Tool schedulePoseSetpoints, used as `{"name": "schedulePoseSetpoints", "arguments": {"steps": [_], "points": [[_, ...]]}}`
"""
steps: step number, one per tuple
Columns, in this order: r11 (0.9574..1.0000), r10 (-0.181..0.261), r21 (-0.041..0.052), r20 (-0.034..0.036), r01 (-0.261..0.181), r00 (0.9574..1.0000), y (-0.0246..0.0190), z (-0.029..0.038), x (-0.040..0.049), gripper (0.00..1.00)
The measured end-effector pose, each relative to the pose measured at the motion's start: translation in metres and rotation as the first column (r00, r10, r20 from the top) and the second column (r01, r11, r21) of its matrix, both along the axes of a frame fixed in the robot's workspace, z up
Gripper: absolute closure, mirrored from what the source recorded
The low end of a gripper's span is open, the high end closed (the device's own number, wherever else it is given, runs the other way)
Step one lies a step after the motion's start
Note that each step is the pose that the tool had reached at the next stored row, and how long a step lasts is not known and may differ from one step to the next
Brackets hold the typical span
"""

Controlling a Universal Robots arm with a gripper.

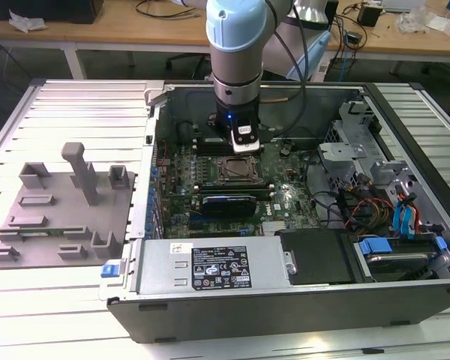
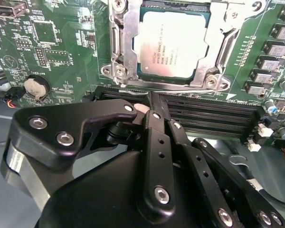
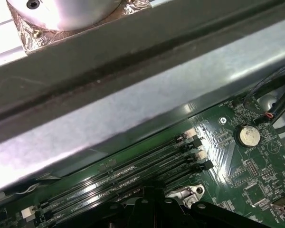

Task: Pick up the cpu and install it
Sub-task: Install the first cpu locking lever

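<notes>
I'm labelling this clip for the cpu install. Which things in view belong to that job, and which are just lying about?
Job: cpu, lying in the socket frame; gripper near it.
Lying about: grey fixture plate, silver box, coin battery, memory slots.

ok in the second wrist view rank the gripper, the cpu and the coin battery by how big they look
1. gripper: looks largest, but it sits closest to the camera, so that is unsure
2. cpu: clearly bigger than the battery
3. coin battery: smallest
</notes>
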State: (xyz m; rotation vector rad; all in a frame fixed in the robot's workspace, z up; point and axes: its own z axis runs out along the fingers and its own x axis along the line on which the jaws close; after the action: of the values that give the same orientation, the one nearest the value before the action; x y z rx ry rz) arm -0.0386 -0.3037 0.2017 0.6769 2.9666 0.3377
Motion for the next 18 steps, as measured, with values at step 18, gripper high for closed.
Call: {"name": "schedulePoseSetpoints", "arguments": {"steps": [18], "points": [[1.0,-0.002,-0.0009,0.0001,0.002,1.0,0.0005,0.0053,0.0002,0.89]]}}
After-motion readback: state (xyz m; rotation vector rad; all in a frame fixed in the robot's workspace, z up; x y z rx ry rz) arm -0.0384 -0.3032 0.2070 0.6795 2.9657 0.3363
